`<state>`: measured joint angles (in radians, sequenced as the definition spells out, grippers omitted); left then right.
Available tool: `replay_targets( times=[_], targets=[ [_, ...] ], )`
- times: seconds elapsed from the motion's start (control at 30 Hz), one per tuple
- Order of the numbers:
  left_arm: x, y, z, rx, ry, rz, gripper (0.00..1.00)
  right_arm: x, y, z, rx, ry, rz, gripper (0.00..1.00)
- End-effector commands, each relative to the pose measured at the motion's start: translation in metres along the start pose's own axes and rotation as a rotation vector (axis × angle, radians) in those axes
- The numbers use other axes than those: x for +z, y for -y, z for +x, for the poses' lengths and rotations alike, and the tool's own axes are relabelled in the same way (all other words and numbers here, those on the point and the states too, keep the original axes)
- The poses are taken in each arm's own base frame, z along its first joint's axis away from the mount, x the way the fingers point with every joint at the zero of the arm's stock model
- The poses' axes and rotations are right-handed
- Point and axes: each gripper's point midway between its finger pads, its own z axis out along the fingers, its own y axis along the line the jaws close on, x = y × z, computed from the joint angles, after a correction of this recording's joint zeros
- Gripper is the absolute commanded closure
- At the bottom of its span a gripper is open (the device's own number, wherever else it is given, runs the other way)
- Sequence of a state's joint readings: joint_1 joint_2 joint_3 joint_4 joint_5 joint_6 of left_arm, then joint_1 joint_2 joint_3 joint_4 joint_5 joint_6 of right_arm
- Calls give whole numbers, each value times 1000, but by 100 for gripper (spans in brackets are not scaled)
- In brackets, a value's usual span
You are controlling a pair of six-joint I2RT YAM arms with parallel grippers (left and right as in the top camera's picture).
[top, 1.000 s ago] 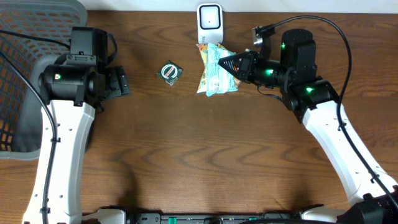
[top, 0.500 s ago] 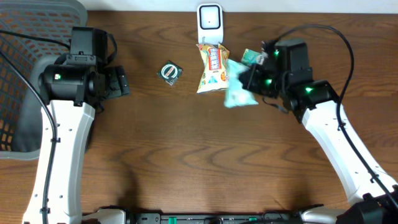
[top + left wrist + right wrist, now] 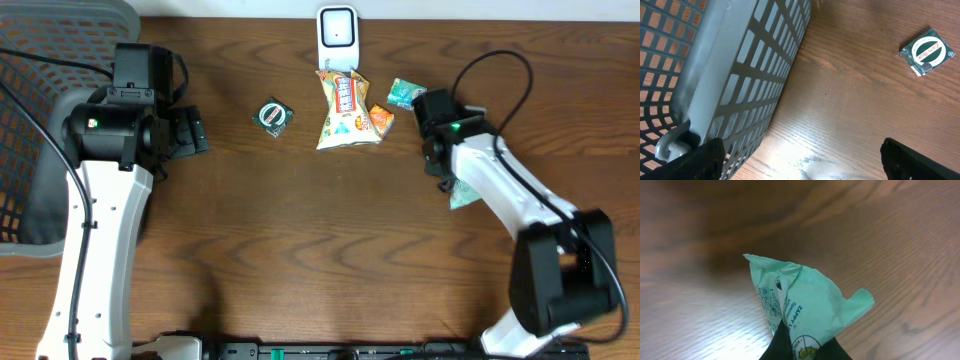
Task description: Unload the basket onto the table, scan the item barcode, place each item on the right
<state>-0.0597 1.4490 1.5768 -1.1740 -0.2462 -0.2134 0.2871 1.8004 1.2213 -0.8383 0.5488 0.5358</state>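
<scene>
A white barcode scanner (image 3: 337,32) stands at the table's far edge. My right gripper (image 3: 452,177) is shut on a mint-green packet (image 3: 463,193), well to the right of the scanner and nearer the front. In the right wrist view the crumpled packet (image 3: 805,300) sticks out between the black fingertips (image 3: 782,347), just above the wood. My left gripper (image 3: 192,135) is open with nothing in it, beside the basket. In its wrist view the left gripper (image 3: 805,165) has its fingers (image 3: 700,160) spread wide, with the basket on the left.
A yellow snack bag (image 3: 345,112), a small orange packet (image 3: 380,120) and a teal packet (image 3: 404,93) lie just in front of the scanner. A square dark-green packet (image 3: 272,115) (image 3: 927,51) lies left of them. A grey mesh basket (image 3: 40,120) (image 3: 715,75) sits at the left edge.
My right arm has swung the mint-green packet away from in front of the scanner, rightward and toward the front of the table, uncovering the small packets. The left arm has not moved.
</scene>
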Motion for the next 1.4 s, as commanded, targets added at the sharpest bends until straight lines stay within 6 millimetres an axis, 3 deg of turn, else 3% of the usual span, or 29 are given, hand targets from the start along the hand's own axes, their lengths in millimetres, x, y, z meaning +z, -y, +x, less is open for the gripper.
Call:
replay_targets(
  times=[0.0, 0.07, 0.17, 0.37, 0.57, 0.67, 0.8, 0.97, 1.13, 1.37],
  targets=[
    [-4, -5, -3, -14, 15, -15, 2, 8, 4, 3, -86, 17, 96, 94],
    [-4, -5, -3, -14, 15, -15, 2, 6, -2, 5, -100, 21, 86, 83],
    [-4, -5, -3, -14, 15, -15, 2, -1, -28, 13, -158, 12, -2, 66],
    [-4, -5, -3, -14, 15, -15, 2, -24, -92, 36, -306, -20, -262, 64],
    [-4, -5, -3, -14, 15, -15, 2, -50, -121, 32, -402, 52, -328, 59],
    [-4, -5, -3, -14, 15, -15, 2, -55, -112, 18, -397, 90, -269, 56],
    [-4, -5, -3, -14, 15, -15, 2, -49, -84, 4, -382, 122, -124, 51],
    [-4, -5, -3, -14, 15, -15, 2, -29, -54, 18, -307, 45, -24, 49],
    [-4, -5, -3, -14, 15, -15, 2, -5, -32, 18, -278, 79, 83, 43],
    [-4, -5, -3, -14, 15, -15, 3, 23, -15, 28, -225, 47, 97, 43]
  ],
)
